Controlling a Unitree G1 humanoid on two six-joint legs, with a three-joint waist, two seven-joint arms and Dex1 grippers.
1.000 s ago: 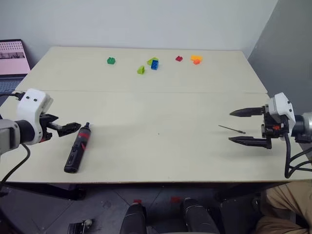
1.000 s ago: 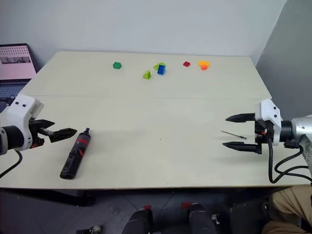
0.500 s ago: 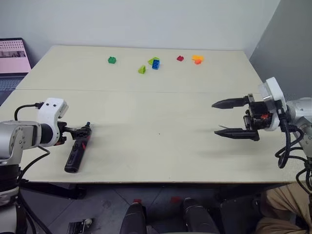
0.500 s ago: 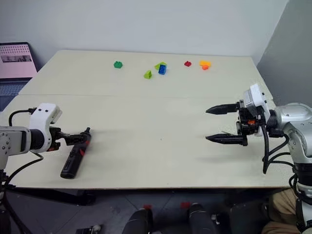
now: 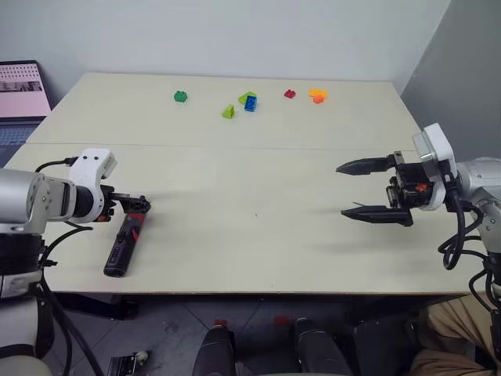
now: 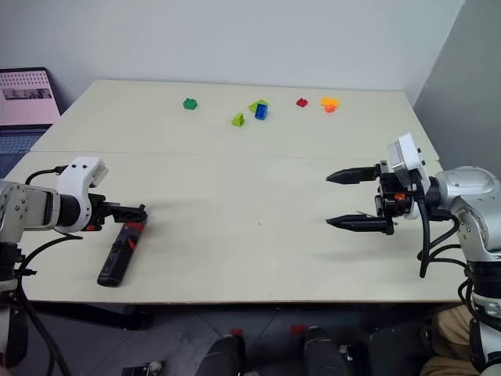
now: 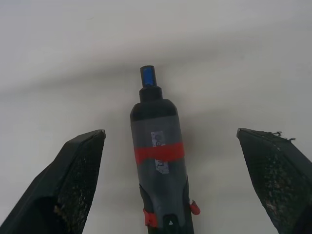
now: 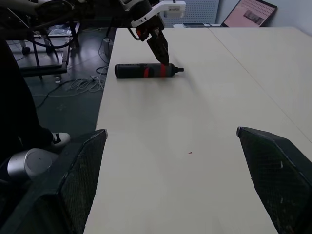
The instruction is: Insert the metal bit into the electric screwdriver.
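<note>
Pale table (image 5: 258, 180) against grey wall; left gripper (image 7: 170, 141) spread wide astride electric screwdriver (image 7: 161, 165), right gripper (image 5: 368, 190) wide, empty.

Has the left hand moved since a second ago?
Yes. The left hand has moved toward the red-banded tip of the black pen-shaped electric screwdriver and now sits over it, open; the screwdriver lies where it was on the table.

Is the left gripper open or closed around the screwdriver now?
Open. The left gripper has its fingers spread on either side of the electric screwdriver, with clear gaps, not touching it.
</note>
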